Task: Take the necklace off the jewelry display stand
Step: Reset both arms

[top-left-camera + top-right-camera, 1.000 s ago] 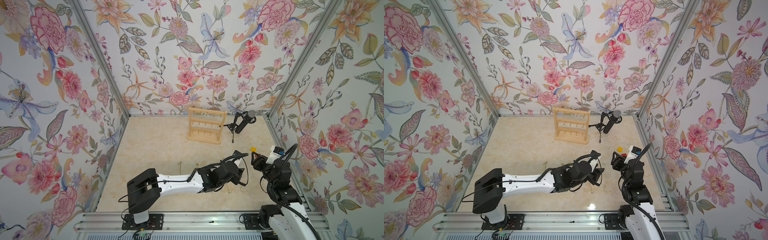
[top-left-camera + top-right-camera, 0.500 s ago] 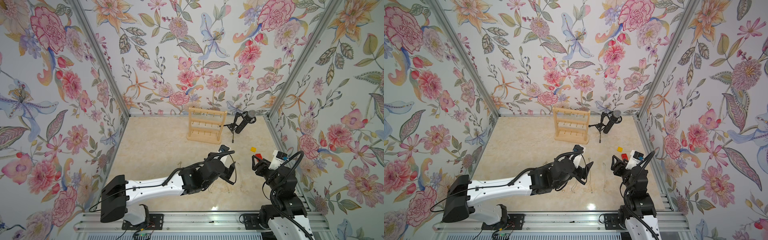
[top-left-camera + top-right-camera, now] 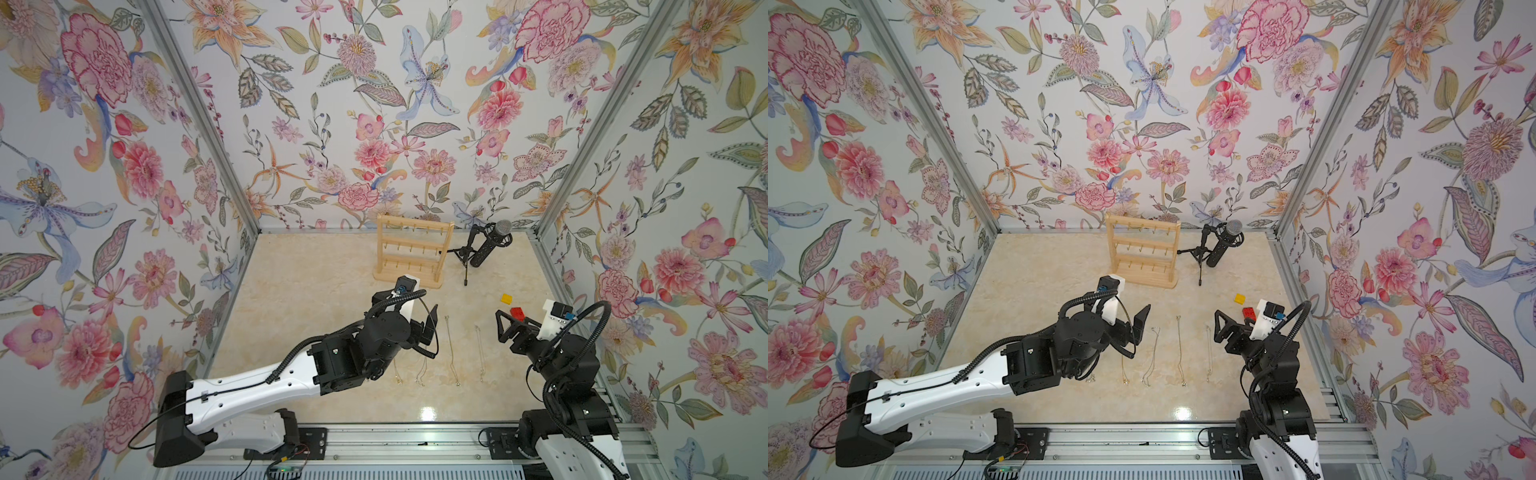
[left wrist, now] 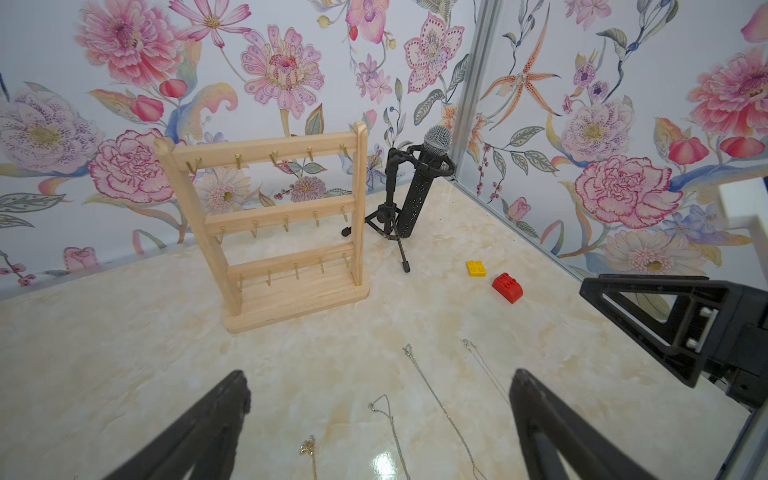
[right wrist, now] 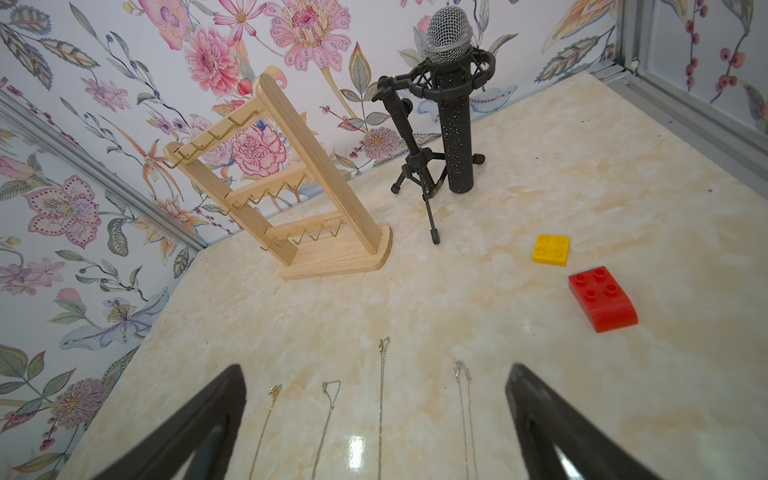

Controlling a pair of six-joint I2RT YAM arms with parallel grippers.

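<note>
"Which step is this?"

"The last, I'd judge. The jewelry display stand (image 3: 411, 253) shows only bare hooks, and the necklaces (image 3: 452, 353) lie in a row on the tabletop (image 3: 316, 291) in front of it."

"The claws?"

"The left claw (image 4: 380, 378) and right claw (image 3: 500, 326) both gape wide and hold nothing."

"Any obstacles?"

"A microphone (image 3: 490, 245) stands just beside the stand. A yellow brick (image 3: 506, 298) and a red brick (image 3: 516, 312) lie in front of that. The arms need only back away without snagging the chains."

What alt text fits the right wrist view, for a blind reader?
Four thin necklaces lie side by side on the marbled table before the open right gripper. Behind them stands the wooden jewelry display stand, hooks bare, beside a black microphone on a tripod; a yellow brick and a red brick lie nearby.
</note>
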